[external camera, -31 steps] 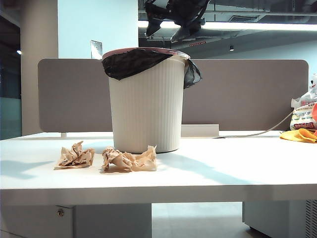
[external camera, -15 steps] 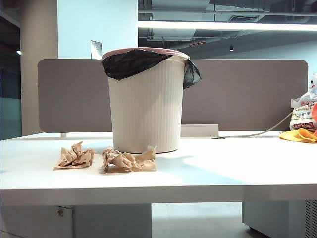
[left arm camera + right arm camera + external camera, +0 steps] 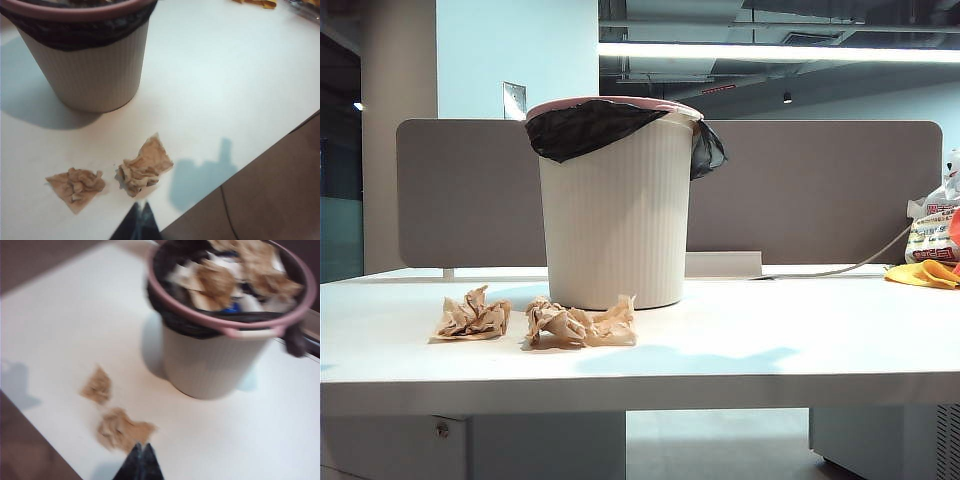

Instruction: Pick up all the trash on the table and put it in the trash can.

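Across the wide white desk the job sits partly done, and the biggest piece of the picture, the trash can, stands upright near the middle with its black liner hanging over the pink rim. From the right wrist view you can look straight into it: crumpled tan paper lies on top of other white and blue scraps, so at least one wad looks to be binned already. Two wads remain out on the desk, just in front of the can on its left side: one close to the base, the other a little further left, the pair lying near each other but apart. Neither arm shows in the exterior view. Down at the edge of each wrist view you catch the tips only: the left end effector has its jaws pressed together and empty, hanging above the desk's front edge near the two wads, and the right end effector is likewise closed on nothing, up above the desk close to the same wads. My read: two pickups and two drops left.
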